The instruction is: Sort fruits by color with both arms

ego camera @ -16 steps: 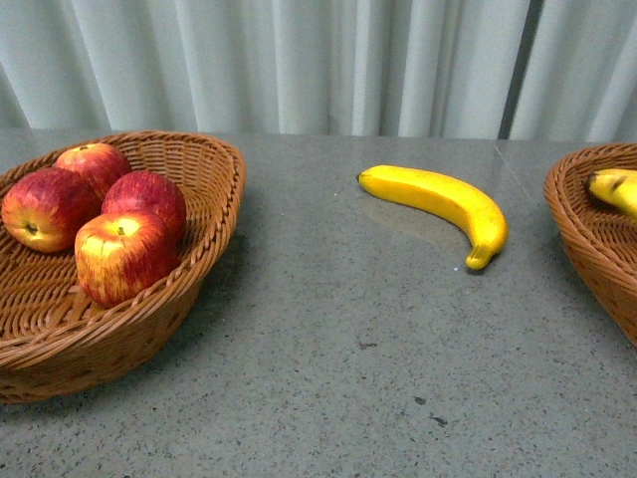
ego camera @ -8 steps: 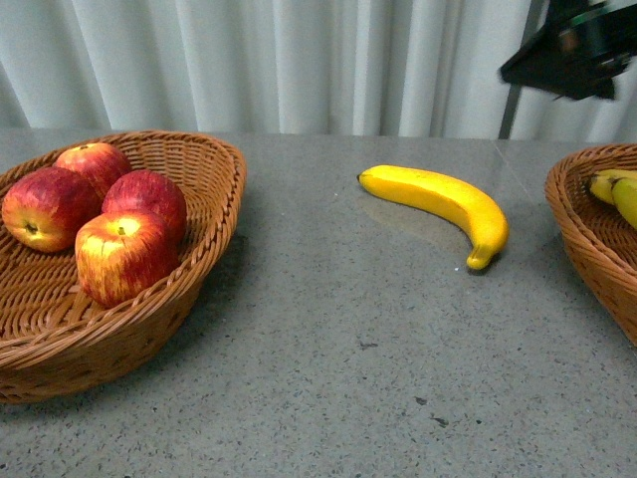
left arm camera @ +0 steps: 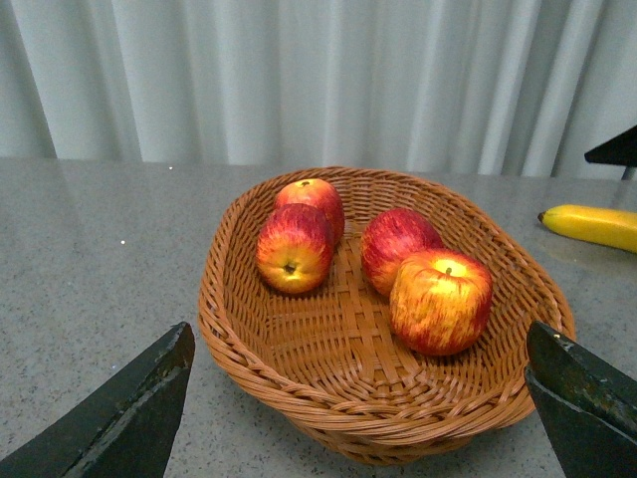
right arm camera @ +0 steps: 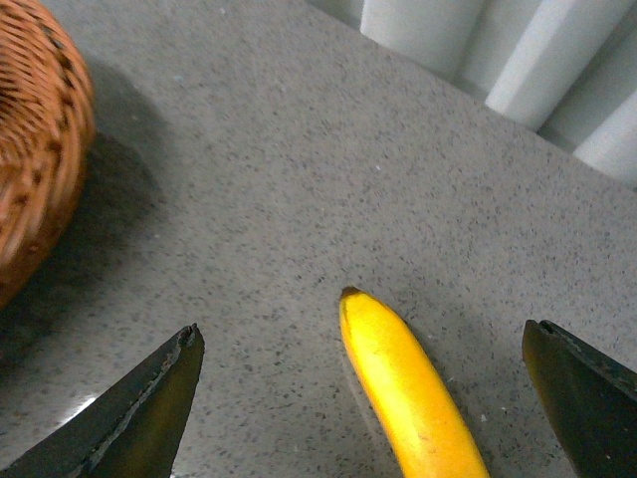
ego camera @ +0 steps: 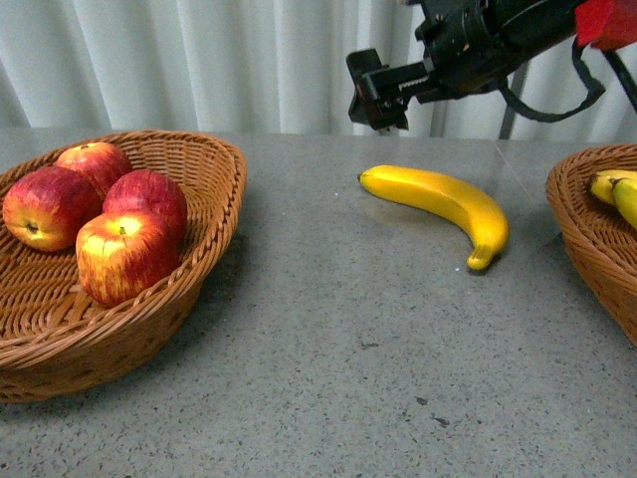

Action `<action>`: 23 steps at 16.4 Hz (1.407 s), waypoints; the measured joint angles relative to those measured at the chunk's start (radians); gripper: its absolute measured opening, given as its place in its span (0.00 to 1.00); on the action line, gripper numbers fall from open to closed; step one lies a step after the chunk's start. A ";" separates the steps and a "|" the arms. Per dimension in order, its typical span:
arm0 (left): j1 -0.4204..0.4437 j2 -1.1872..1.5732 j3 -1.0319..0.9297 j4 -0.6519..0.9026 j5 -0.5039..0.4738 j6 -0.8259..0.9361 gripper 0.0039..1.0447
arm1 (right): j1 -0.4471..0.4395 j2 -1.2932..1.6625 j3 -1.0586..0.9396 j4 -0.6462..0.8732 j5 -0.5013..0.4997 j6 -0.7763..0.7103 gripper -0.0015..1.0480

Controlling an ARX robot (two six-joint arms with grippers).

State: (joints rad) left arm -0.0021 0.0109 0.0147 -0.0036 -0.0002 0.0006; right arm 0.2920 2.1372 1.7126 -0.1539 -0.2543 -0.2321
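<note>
Status: glossy red apples (ego camera: 119, 254) in brown wicker basket (ego camera: 214, 214) | we've long yellow banana (ego camera: 443, 199) loose on grey desk (ego camera: 338, 378) | L fingers (left arm camera: 129, 413), R fingers (right arm camera: 149, 408) wide apart, empty

Four apples (ego camera: 119, 254), three bananas (ego camera: 443, 204), two wicker baskets (ego camera: 214, 199), two arms (ego camera: 478, 40)

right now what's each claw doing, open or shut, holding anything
Left claw: open, holding nothing, facing the apples in their basket.
Right claw: open, holding nothing, pointed at the loose banana.

Lab-like test setup, grey table (ego camera: 328, 349), white curtain (ego camera: 249, 60)
</note>
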 joint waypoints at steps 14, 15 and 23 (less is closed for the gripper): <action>0.000 0.000 0.000 0.000 0.000 0.000 0.94 | -0.062 0.165 0.086 -0.214 0.093 -0.125 0.81; 0.000 0.000 0.000 0.000 0.000 0.000 0.94 | -0.061 0.165 0.074 -0.208 0.085 -0.127 0.70; 0.000 0.000 0.000 0.000 0.000 0.000 0.94 | -0.085 -0.029 -0.085 0.063 -0.113 0.044 0.32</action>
State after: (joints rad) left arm -0.0021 0.0109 0.0147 -0.0036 -0.0002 0.0006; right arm 0.2070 2.1078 1.6272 -0.0910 -0.3676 -0.1879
